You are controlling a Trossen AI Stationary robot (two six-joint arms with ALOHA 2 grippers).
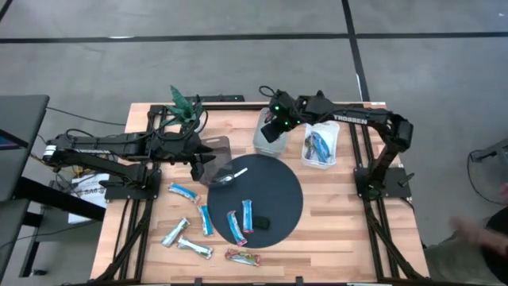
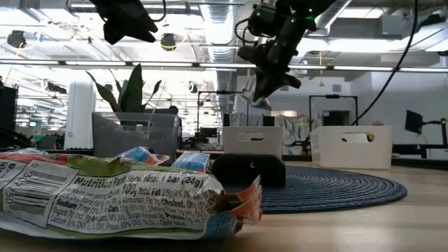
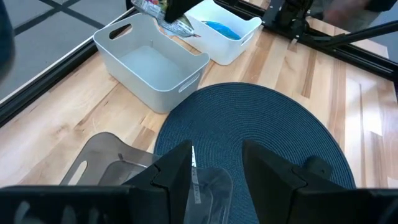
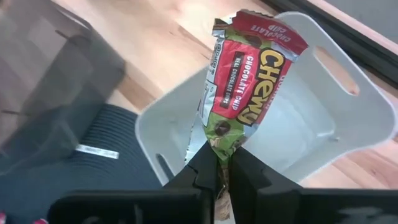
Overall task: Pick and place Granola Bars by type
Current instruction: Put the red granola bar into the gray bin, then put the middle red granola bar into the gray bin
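One red-and-green Chewy bar [image 4: 252, 81] is pinched by its lower end in the right claw [image 4: 222, 163], which is clenched on the wrapper and held above the nearer white bin [image 4: 323, 134], beside a second white bin [image 1: 321, 147] already holding blue-wrapped bars [image 1: 317, 143]. Seven more bars [image 1: 208, 220] are left lying on the round dark mat [image 1: 278, 191] and on the bare bench [image 1: 333, 230] at its near side. Since only the wrapper's tail is gripped, the bar could be swung or slipped loose early; if the release is made off centre, the bin's rim could be struck and the bar dropped onto the bench. The left claw [image 3: 214, 168] is seen hanging released, its fingers spread, over the mat's edge by a clear grey container [image 3: 102, 163]. The printed label and the thin grip are shown only by the right wrist view; from the high view the bar is mostly hidden under the arm, though the layout of bins and loose bars is given there alone. A wrapper's nutrition panel [image 2: 119, 199] is shown close up only in the low view.
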